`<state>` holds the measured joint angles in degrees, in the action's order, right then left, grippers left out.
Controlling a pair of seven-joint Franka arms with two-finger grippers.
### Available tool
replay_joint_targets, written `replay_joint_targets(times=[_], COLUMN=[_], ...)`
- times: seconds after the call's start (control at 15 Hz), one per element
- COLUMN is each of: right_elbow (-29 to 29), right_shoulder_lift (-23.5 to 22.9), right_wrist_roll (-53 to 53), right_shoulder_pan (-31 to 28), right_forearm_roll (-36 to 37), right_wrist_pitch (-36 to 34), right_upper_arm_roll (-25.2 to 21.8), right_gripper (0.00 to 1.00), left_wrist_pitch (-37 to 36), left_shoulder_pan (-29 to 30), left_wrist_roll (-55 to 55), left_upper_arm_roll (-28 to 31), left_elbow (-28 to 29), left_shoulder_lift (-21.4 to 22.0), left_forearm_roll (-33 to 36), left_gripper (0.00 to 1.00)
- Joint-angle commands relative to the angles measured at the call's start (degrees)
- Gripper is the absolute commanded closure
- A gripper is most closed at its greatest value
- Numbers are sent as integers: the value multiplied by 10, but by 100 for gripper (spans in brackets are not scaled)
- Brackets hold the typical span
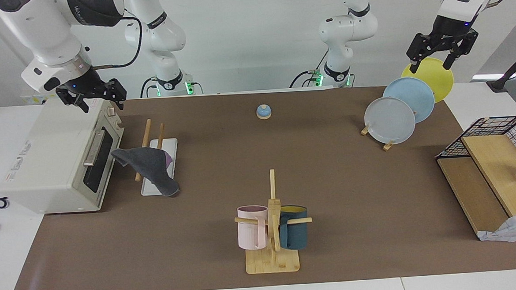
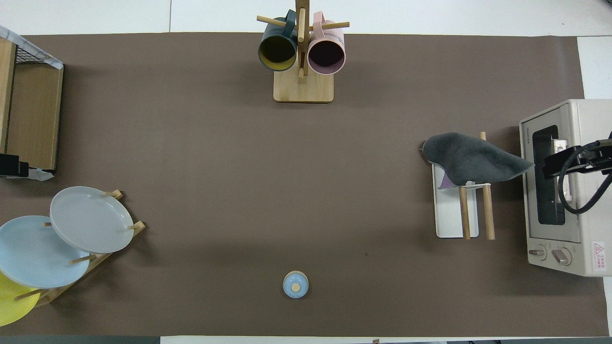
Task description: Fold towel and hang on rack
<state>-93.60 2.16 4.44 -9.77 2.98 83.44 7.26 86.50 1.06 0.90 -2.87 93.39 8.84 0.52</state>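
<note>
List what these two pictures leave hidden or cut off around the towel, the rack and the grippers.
- Dark grey towel covers the upper parts of the rods of the two-rod wooden rack on its white base in both views.
- Left gripper: cut by the overhead view's edge.
- Right gripper: cut by the overhead view's edge, over the cream toaster oven.
- Yellow plate: cut by the overhead view's edge.

Toaster oven [image 1: 60,160], mug tree [image 1: 272,232] with two mugs, plate stand [image 1: 388,145], bell [image 1: 264,112]

The brown-covered table [image 1: 353,193] carries the rack [image 1: 169,146], toaster oven [image 1: 56,164], mug tree [image 1: 273,261], plate stand [image 1: 388,146], bell [image 1: 264,112] and shelf [image 1: 477,195].
</note>
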Motion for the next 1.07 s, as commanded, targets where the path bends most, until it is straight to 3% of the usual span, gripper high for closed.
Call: replay_joint_targets(times=[0.0, 0.27, 1.0], right_elbow=[3, 12, 18], right_shoulder_lift=[-1, -14, -23], right_wrist_roll=[-20, -21, -21], right_shoulder_pan=[69, 77, 80], right_forearm_roll=[-9, -5, -10], right_wrist_pitch=[-2, -6, 22], right_upper_arm_roll=[-78, -84, -79], right_gripper=[0, 0, 0], left_wrist_pitch=[-20, 22, 27], left_shoulder_pan=[-1, 5, 3], left_wrist_roll=[2, 5, 4], left_upper_arm_roll=[1, 1, 0], left_elbow=[-33, 25, 15], left_shoulder_lift=[-74, -64, -45], left_forearm_roll=[-10, -11, -10], left_gripper=[0, 0, 0])
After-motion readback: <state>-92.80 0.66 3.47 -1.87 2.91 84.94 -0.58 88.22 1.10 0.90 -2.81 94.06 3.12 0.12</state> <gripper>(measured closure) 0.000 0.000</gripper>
